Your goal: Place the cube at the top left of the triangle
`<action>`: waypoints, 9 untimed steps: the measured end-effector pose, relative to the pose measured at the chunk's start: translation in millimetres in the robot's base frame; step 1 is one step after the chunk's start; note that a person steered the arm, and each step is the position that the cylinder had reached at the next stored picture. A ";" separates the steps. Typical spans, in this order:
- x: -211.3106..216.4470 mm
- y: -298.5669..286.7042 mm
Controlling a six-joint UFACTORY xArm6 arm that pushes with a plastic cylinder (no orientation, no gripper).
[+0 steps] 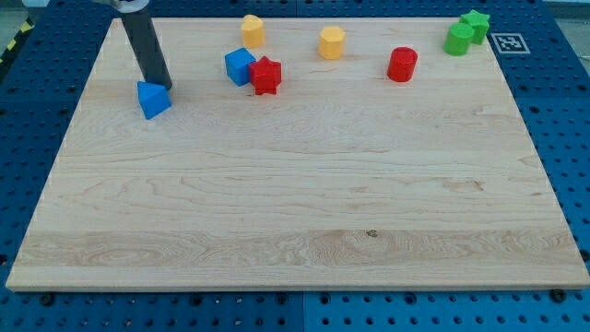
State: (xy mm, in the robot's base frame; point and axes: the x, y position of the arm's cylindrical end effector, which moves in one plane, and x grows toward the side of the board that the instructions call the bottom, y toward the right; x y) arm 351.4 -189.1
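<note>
A blue cube sits near the view's top, left of centre, touching a red star-shaped block on its right. A blue triangle block lies at the view's left, well to the left of and slightly below the cube. My tip is the lower end of a dark rod coming down from the view's top left. It stands just above and right of the blue triangle, touching or nearly touching it, and well left of the cube.
Two yellow blocks sit along the view's top. A red cylinder is right of them. Two green blocks are at the top right corner. The wooden board lies on a blue pegboard.
</note>
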 end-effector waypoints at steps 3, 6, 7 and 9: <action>-19.1 80.8; 6.1 141.7; 5.8 154.2; -18.9 183.6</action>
State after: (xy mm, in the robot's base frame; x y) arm 332.5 -5.4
